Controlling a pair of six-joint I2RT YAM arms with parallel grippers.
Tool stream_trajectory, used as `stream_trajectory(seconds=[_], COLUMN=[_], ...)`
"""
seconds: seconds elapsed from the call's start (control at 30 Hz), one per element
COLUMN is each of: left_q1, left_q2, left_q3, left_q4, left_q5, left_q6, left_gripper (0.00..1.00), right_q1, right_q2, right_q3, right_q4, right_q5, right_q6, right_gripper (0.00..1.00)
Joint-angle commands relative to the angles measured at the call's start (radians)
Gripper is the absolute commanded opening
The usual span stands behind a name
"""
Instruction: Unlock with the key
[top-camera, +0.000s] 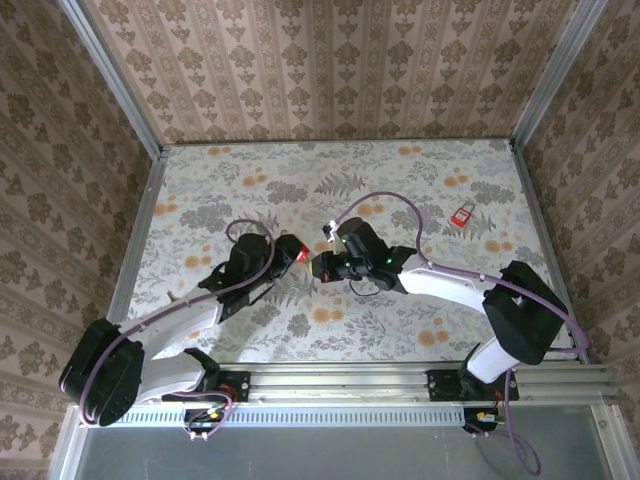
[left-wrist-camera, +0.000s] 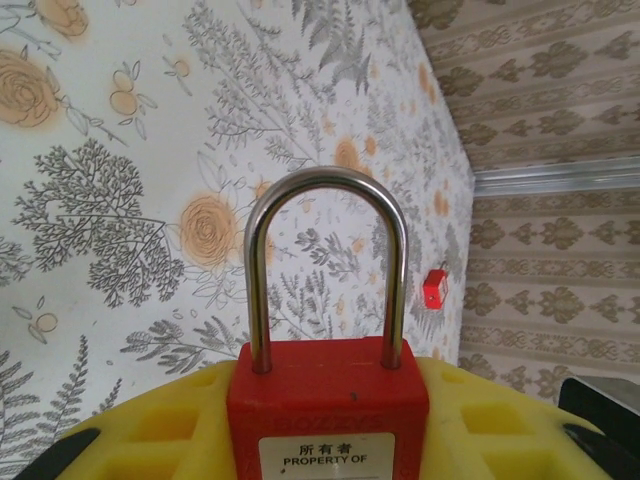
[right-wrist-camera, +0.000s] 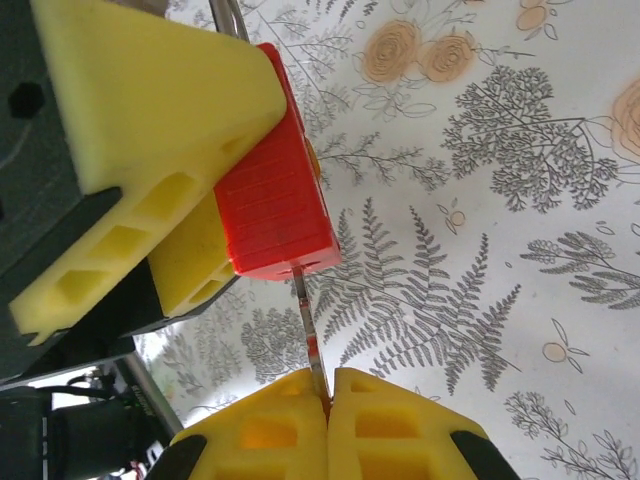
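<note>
The flower-and-fern-patterned table (top-camera: 250, 180) carries 2 arms that meet near its middle. The white-and-black left arm (top-camera: 170, 320) reaches in from the near left, and the white-and-black right arm (top-camera: 450, 285) comes from the near right.

The left tool (top-camera: 283, 252) has its 2 yellow foam pads (left-wrist-camera: 480, 420) closed on the body of a red plastic padlock with a steel shackle (left-wrist-camera: 328, 400). It holds the padlock above the table, with the closed shackle loop pointing away from the wrist camera. White label text on the body reads "PROPERTY OF".

The right tool (right-wrist-camera: 328, 420) is pinched fully together on a thin silver metal key (right-wrist-camera: 308, 330). The key's blade runs up to the keyhole end of the padlock body, where its tip meets the red plastic.

A second small red padlock (top-camera: 461, 215) lies on the table, well apart toward the far right.
</note>
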Motion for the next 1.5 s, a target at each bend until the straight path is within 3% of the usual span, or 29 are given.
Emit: stream_trajectory(seconds=[0.0,0.17,0.27,0.4,0.63,0.8,0.87,1.03,1.2,1.47], left_q1=[-0.086,-0.112,-0.115,-0.129,-0.168,-0.197,-0.209,-0.221,-0.226,-0.241], left_q2=[-0.013,-0.008,-0.024,-0.006,0.054,0.081,0.089,0.129,0.154,0.178], left_q3=[-0.043,-0.034,0.004,0.030,0.100,0.139,0.138,0.101,0.089,0.135], left_q4=[0.139,0.165,0.016,-0.054,-0.119,-0.155,-0.157,-0.093,-0.045,-0.025], left_q5=[0.182,0.219,0.224,0.216,0.175,0.175,0.172,0.181,0.184,0.224], left_q6=[-0.018,0.010,0.040,0.032,-0.016,-0.010,-0.006,-0.040,-0.046,-0.041], left_gripper=[0.00,0.00,0.00,0.00,0.00,0.00,0.00,0.00,0.00,0.00], right_q1=[-0.037,-0.059,-0.052,-0.028,0.119,0.119,0.094,0.003,-0.021,0.022], right_q2=[0.023,0.019,-0.018,-0.046,-0.046,-0.085,-0.100,-0.122,-0.102,-0.112], right_q3=[0.031,0.053,0.101,0.107,0.130,0.080,0.074,0.018,0.032,0.062], right_q4=[0.259,0.248,0.092,0.053,0.047,0.122,0.145,0.352,0.414,0.273], right_q5=[-0.014,-0.038,0.045,0.120,0.386,0.472,0.420,0.131,-0.080,0.072], right_q6=[0.061,0.050,-0.037,-0.087,-0.202,-0.205,-0.197,-0.108,-0.090,-0.241], right_gripper=[0.00,0.00,0.00,0.00,0.00,0.00,0.00,0.00,0.00,0.00])
